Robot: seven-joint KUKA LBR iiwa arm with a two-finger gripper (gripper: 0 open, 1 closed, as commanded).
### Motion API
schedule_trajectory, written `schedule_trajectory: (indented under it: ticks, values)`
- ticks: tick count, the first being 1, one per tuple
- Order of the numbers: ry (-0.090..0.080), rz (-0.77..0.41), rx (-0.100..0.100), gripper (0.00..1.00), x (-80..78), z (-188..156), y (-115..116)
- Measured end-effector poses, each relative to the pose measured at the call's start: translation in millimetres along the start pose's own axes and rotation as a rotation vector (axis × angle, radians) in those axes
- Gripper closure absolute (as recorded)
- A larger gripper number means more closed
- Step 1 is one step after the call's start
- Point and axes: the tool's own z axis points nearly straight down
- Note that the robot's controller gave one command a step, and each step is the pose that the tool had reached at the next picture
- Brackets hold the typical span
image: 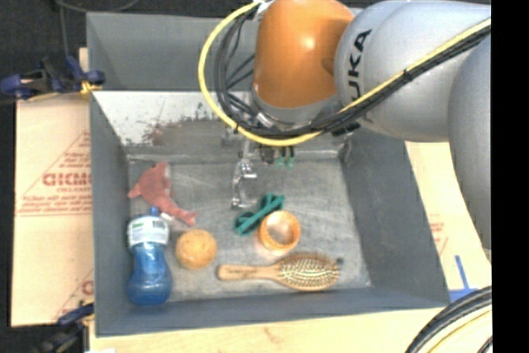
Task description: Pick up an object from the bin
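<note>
My gripper (244,191) hangs below the arm's wrist over the middle of the bin, toward the back. Its tip stands just left of a dark green plastic piece (257,212) that lies slanted on the bin floor. A small orange cup (279,231) stands right beside the green piece, at its front right. Nothing shows in the gripper.
A wooden hairbrush (285,271) lies along the front wall. An orange ball (196,249) and a blue bottle with a white label (149,260) sit at the front left. A pink toy figure (157,190) lies at the left.
</note>
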Motion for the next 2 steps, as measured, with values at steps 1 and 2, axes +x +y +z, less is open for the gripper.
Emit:
schedule_trajectory:
  ticks: [1,2]
  values:
    - [-0.005,-0.077,0.002,0.0,3.6,33,7]
    - [-0.004,-0.236,0.002,0.0,19.5,92,27]
